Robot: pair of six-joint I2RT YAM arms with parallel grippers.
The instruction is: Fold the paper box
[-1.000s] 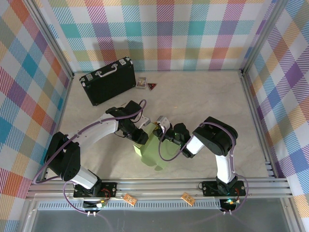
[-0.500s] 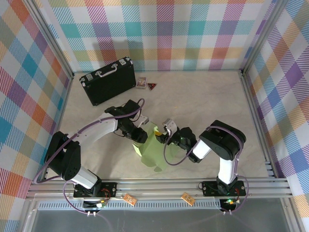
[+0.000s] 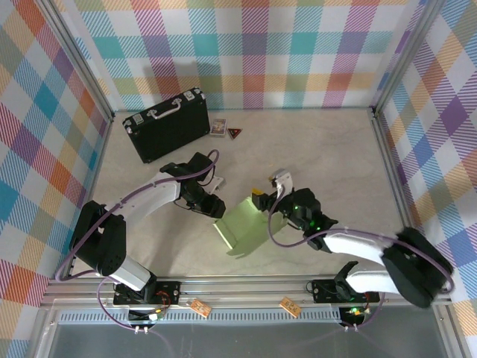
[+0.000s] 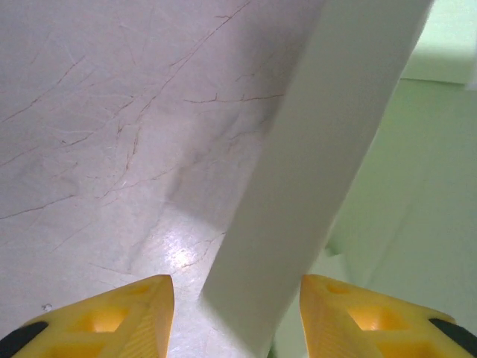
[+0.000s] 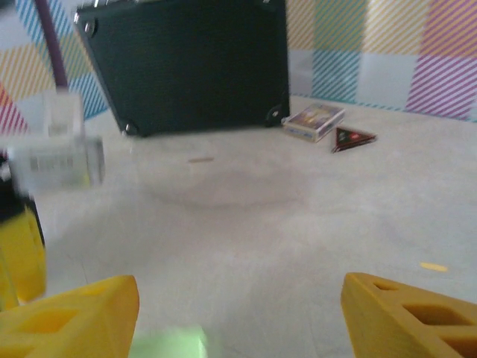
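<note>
Paper box (image 3: 242, 227), pale green and part-folded, lies near the front middle of the table (image 3: 328, 149), a pale stone-look top with fine veins. The left gripper (image 3: 216, 209) sits at its left edge, jaws half apart astride an upright flap, neither finger plainly touching it. The right gripper (image 5: 238, 321) hovers just off the box's far right corner, jaws wide, holding nothing. Bright plaid walls (image 3: 253, 45) enclose the space. At the back left stand a black briefcase (image 3: 168, 123), a small printed packet (image 3: 218, 127) and a dark triangular piece (image 3: 235, 133).
</note>
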